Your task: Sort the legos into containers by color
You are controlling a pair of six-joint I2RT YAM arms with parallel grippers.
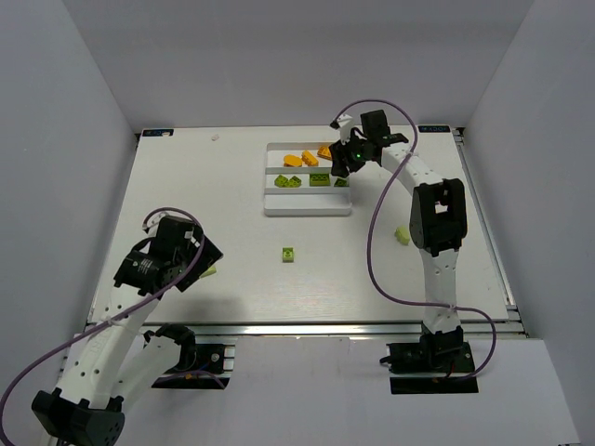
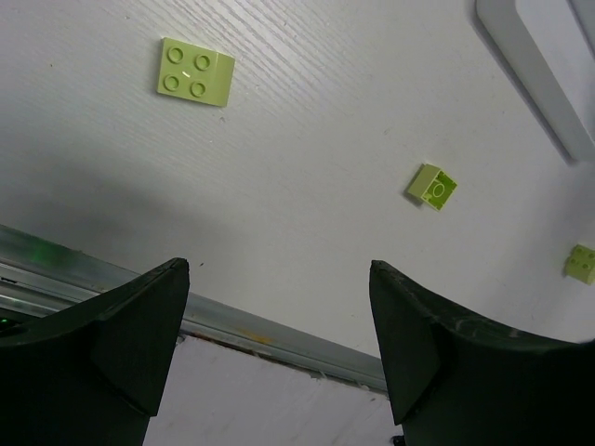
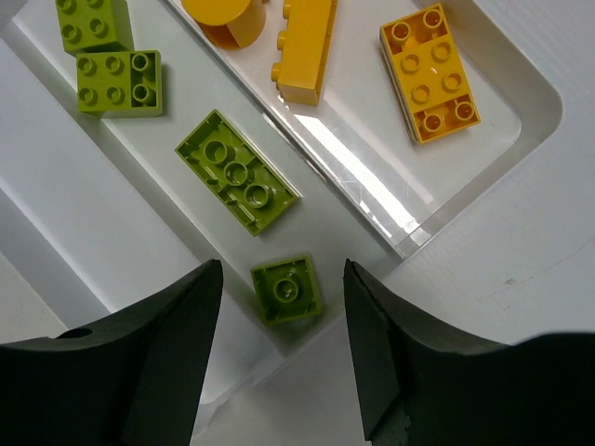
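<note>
right gripper (image 3: pixel 282 271) spread, empty, over small lime brick (image 3: pixel 287 289) lying in tray (image 3: pixel 547 107) middle compartment | orange bricks (image 3: pixel 429 72) in adjoining compartment | left gripper (image 2: pixel 279 271) spread, empty | pale green brick (image 2: pixel 195 72) loose on table (image 2: pixel 325 149)

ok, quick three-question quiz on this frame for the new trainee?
1. True or false: orange bricks and green bricks share one tray compartment.
2. How many loose bricks lie on the table outside the tray? A one, B three, C six.
3. Fill in: the small brick between the open right fingers is ___.
Key: 1 false; 2 B; 3 green.
</note>
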